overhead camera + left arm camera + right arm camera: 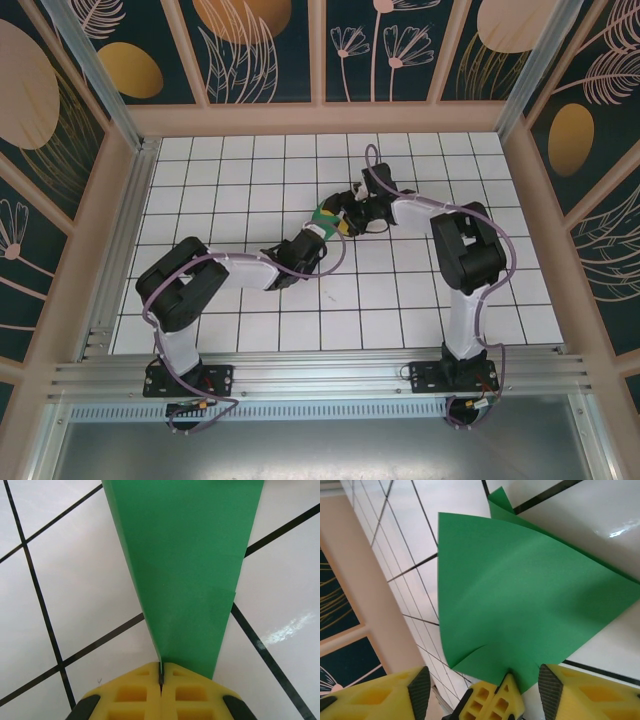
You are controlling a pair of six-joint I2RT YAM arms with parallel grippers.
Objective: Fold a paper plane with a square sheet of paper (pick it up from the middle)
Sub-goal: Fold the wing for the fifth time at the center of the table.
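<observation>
In the top view the left gripper (pixel 322 226) reaches toward 1 o'clock from its base. Its fingers are pressed together on the narrow end of the green paper plane (pixel 325 211), near the middle of the tiled table (pixel 250 160). At the plane's 3 o'clock, the right gripper (pixel 345 220) straddles that end, fingers (pixel 420 690) apart.

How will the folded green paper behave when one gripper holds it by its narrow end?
Probably floppy: the paper is thin and its layers bow apart in the right wrist view. Likely very light: the left gripper holds it by one pinched tip. A tug could crease it.
</observation>
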